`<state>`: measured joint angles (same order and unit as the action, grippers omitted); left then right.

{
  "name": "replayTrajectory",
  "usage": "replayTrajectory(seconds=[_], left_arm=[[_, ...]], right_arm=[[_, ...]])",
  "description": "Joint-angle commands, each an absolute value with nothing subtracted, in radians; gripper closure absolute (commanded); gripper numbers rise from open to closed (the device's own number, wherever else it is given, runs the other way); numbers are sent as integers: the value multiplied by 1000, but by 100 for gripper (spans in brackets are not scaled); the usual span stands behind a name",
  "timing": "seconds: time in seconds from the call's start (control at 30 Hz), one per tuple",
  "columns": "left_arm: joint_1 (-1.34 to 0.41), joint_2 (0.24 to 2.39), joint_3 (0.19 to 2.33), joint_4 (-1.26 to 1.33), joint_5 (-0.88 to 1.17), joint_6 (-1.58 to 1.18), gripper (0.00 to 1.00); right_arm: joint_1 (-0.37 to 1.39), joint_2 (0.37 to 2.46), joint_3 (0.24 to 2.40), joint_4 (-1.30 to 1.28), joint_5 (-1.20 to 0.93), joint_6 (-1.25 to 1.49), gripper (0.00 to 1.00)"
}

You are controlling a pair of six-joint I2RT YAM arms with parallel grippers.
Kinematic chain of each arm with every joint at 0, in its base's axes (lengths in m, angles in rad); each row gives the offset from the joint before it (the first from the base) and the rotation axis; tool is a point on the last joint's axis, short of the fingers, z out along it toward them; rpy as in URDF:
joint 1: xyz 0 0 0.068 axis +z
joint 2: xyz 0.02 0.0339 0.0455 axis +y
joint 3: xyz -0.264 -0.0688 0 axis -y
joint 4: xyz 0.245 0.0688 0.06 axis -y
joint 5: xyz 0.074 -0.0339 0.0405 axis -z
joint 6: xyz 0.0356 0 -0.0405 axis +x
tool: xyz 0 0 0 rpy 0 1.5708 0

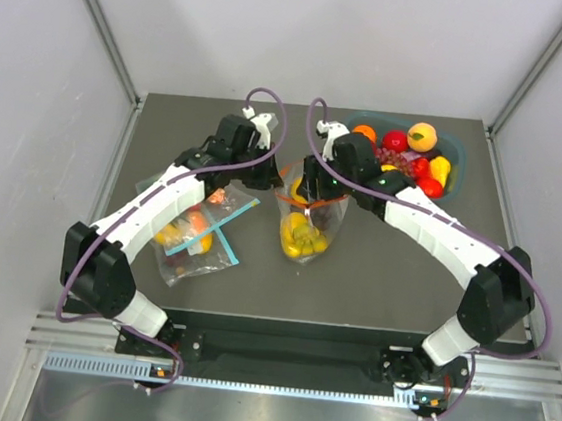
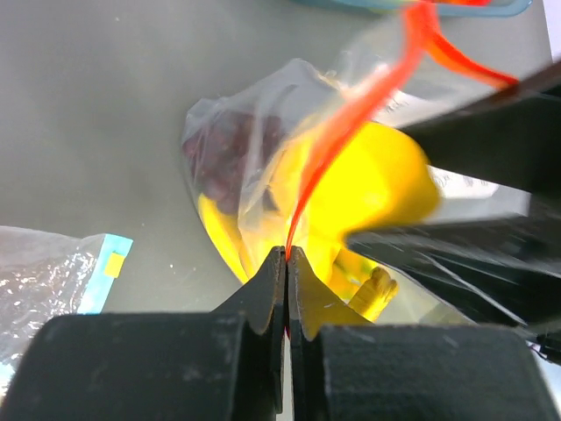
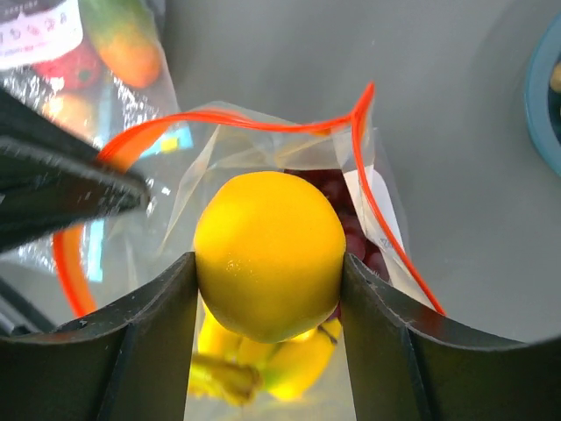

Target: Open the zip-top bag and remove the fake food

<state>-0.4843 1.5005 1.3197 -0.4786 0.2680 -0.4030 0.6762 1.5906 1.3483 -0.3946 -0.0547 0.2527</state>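
— Grey tabletop [image 1: 385, 272] between pale walls [image 1: 32, 94], from above: what is lying on it?

— The zip-top bag [image 1: 308, 225] is sitting mid-tabletop, with the left tool [image 1: 272, 177] at the left of its far end and the right tool [image 1: 310, 193] just beside. Yellow fake food [image 1: 302, 235] is showing through the plastic. Some blue-strip bags [image 1: 196, 237] are lying to the near left, and a teal bowl [image 1: 459, 144] holding loose fruit [image 1: 421, 137] is sitting far right.

— And the left wrist view?

— That tool is clenched on the red-orange zip strip [image 2: 351, 114], holding one lip up. The mouth is gaping, so I'm judging the opening as done. The grape cluster [image 2: 232, 153] and banana bunch [image 2: 223, 232] are lying inside the bag.

— Right wrist?

— The right tool is grasping the lemon [image 3: 267, 250], both fingers [image 3: 166, 324] pressing its sides, right at the bag's mouth. Whether it is clearing the rim I cannot tell.

— So what's left?

— Lifting the lemon out, then going in for bananas and grapes. Nothing from this bag is lying outside yet, as far as I'm seeing.
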Motion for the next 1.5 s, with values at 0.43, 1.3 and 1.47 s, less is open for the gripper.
replayTrajectory(seconds=[0.43, 1.3, 1.47], left_arm=[[-480, 1473, 1270, -411, 250, -436, 100], [-480, 1468, 1278, -420, 242, -426, 100], [-480, 1470, 1275, -428, 245, -414, 100]], right_arm=[[620, 1445, 1460, -606, -336, 293, 72], [34, 1414, 1536, -538, -420, 276, 73], [-41, 1457, 1490, -543, -301, 204, 73]])
